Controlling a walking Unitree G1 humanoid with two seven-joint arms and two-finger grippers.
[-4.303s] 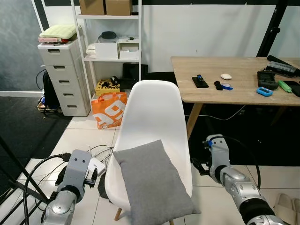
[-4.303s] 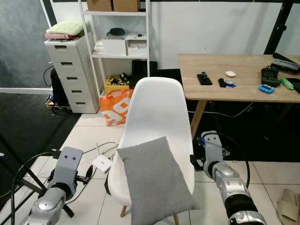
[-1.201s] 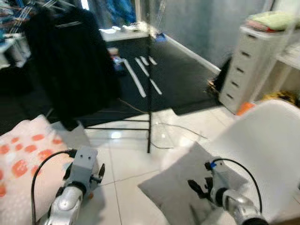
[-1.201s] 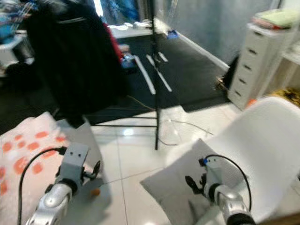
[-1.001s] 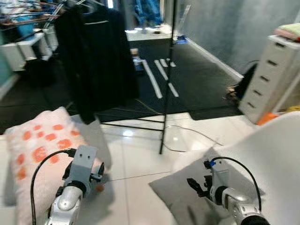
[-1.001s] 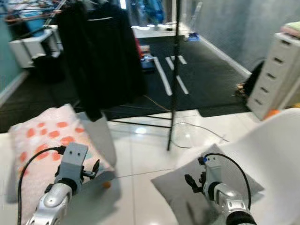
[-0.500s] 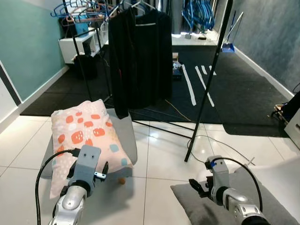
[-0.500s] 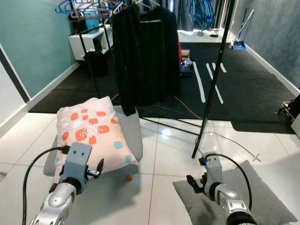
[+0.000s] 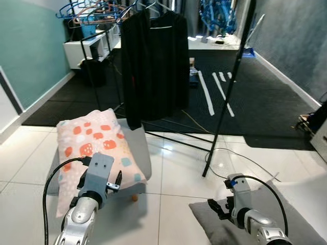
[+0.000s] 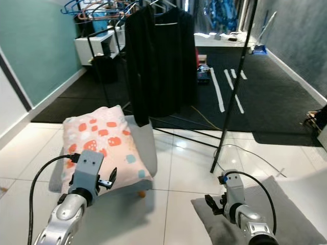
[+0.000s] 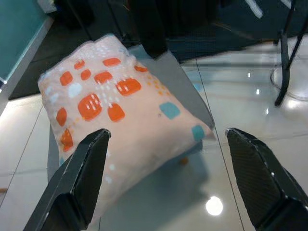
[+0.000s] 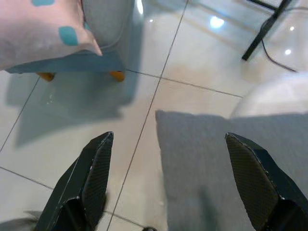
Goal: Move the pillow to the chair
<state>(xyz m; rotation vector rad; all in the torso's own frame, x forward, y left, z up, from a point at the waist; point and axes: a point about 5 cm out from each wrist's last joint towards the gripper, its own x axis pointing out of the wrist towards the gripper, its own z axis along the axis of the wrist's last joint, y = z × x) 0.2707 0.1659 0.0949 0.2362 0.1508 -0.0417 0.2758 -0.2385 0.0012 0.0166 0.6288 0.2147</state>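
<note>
Glossy floor tiles (image 9: pixel 173 168); seemingly cloth pillow (image 9: pixel 92 148)

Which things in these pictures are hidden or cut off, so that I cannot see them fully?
- Gray pillow: cut off by the right eye view's lower edge.
- White chair: mostly cut off by the left eye view's right edge.
- Gray seat: largely covered by the patterned pillow.
- Clothes rack: its top is out of frame.

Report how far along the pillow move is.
Done: a grey pillow already lies on the white chair. In hand: nothing is gripped; the left gripper is open and faces the patterned pillow on the grey stool, while the right gripper is open over the grey pillow's edge. Left: if the patterned pillow is the target, grasping it and carrying it to the chair.
</note>
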